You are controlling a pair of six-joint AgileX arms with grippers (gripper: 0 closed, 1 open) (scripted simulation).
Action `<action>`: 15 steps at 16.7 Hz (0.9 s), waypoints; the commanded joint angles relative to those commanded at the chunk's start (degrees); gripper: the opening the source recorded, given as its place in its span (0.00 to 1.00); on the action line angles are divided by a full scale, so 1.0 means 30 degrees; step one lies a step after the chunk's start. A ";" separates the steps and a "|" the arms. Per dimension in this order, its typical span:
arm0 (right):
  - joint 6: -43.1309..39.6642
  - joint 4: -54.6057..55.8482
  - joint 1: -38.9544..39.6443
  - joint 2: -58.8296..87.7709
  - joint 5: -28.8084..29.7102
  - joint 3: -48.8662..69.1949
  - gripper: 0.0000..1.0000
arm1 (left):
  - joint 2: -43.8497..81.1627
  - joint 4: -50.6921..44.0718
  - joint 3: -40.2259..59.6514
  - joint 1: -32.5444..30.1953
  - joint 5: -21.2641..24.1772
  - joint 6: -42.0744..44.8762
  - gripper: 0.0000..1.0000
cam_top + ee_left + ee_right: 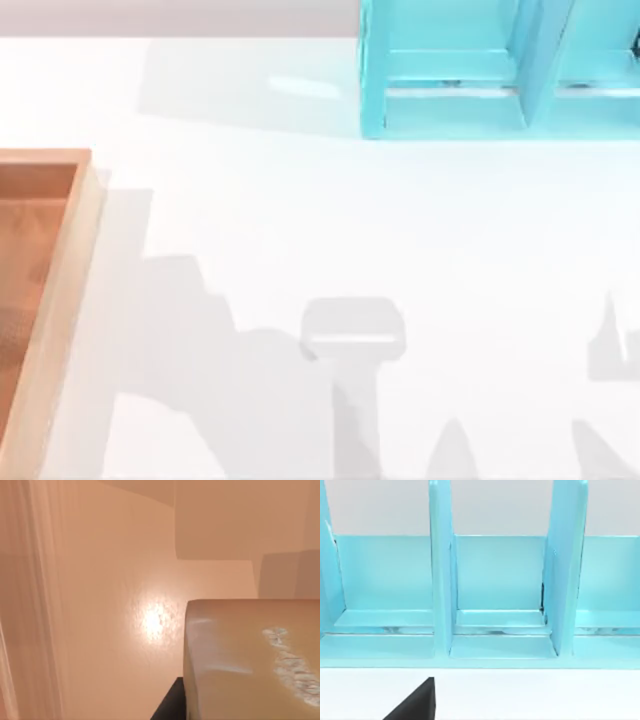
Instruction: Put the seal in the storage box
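One storage box [70,290], shallow, orange-brown floor with a thick light-wood rim, at the left edge of the white surface [330,230]; the floor visible in the top view is bare. One cyan shelf unit [480,90] at the far right, upright dividers forming open compartments, nothing in those seen by the right wrist view. One seal [250,655]: golden-brown, stone-like block, rounded edges, faint whitish carved marks on one face, close under the left wrist camera over an orange-brown floor. Whether either arm's jaws are apart or together cannot be told.
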 joint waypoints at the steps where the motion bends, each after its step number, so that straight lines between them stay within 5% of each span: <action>1: 0.0000 0.0000 0.0000 0.0000 0.0000 0.0000 1.00 | 0.0000 0.0000 0.0000 0.0000 0.0000 0.0000 0.00; 14: 0.0000 0.0000 0.0000 0.0000 0.0000 0.0000 1.00 | 0.0000 0.0000 0.0000 0.0000 0.0000 0.0000 0.98; 15: 0.0000 0.0000 0.0000 0.0000 0.0000 0.0000 1.00 | 0.0000 0.0000 0.0000 0.0000 0.0000 0.0000 1.00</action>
